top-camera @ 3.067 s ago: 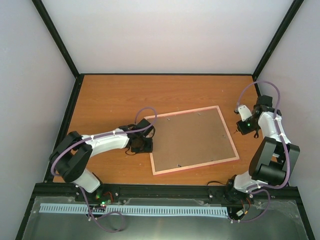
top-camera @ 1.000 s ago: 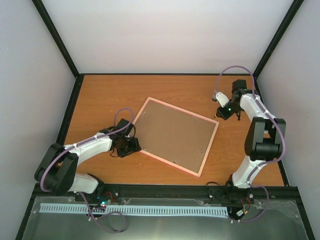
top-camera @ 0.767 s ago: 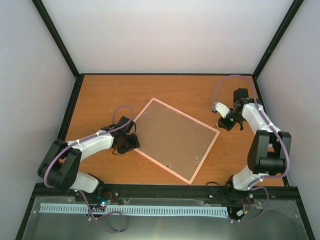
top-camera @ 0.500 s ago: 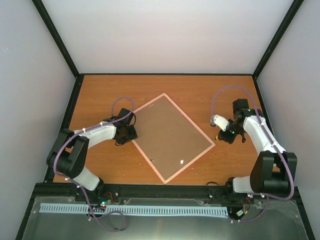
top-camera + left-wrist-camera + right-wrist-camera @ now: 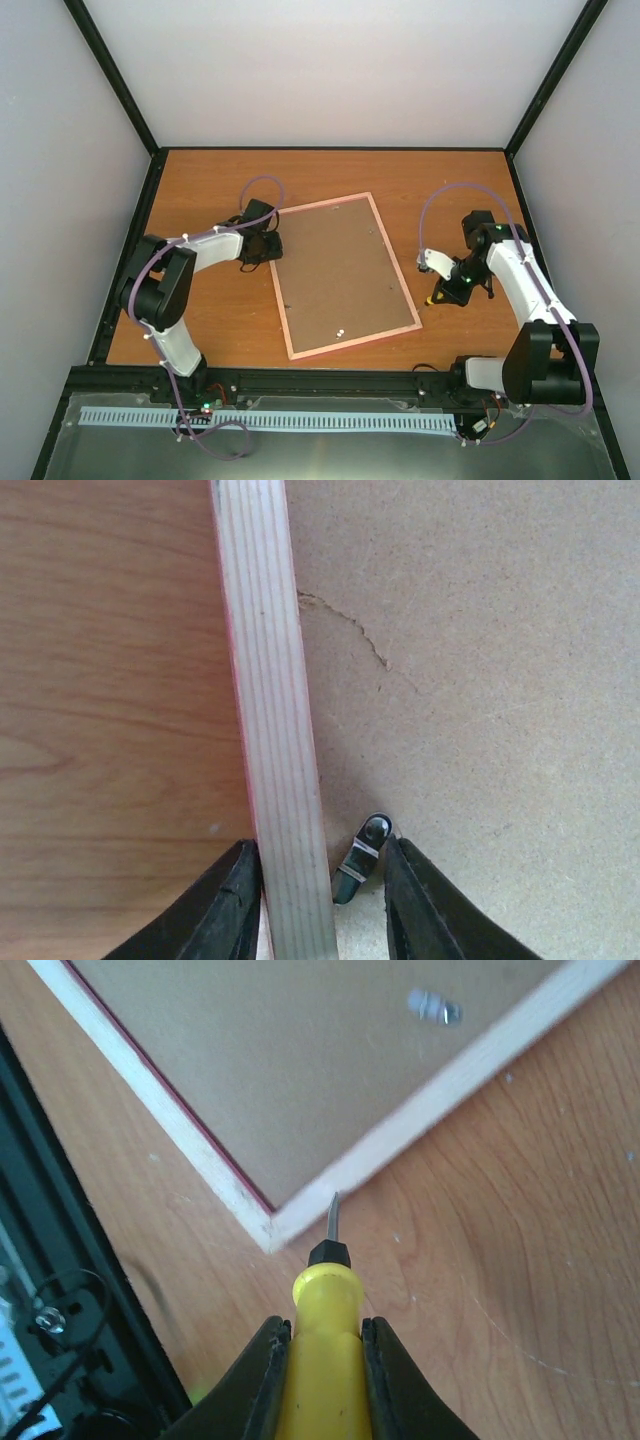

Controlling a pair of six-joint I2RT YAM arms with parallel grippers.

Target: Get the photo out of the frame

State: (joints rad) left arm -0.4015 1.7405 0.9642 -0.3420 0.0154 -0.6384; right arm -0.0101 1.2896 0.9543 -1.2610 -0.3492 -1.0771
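Two hazards I am monitoring: left gripper (image 5: 320,852), fingers (image 5: 225,910) apart astride the frame (image 5: 262,680), may bend its clip (image 5: 360,855); screwdriver (image 5: 320,1290), clamped in right gripper (image 5: 322,1328), may slip.

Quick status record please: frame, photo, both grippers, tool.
frame: flat on table, back up
photo: not visible
left gripper: open, jaws straddling the frame's rail and a clip
right gripper: shut on screwdriver
screwdriver tip: just off a near corner of the frame, contact unclear
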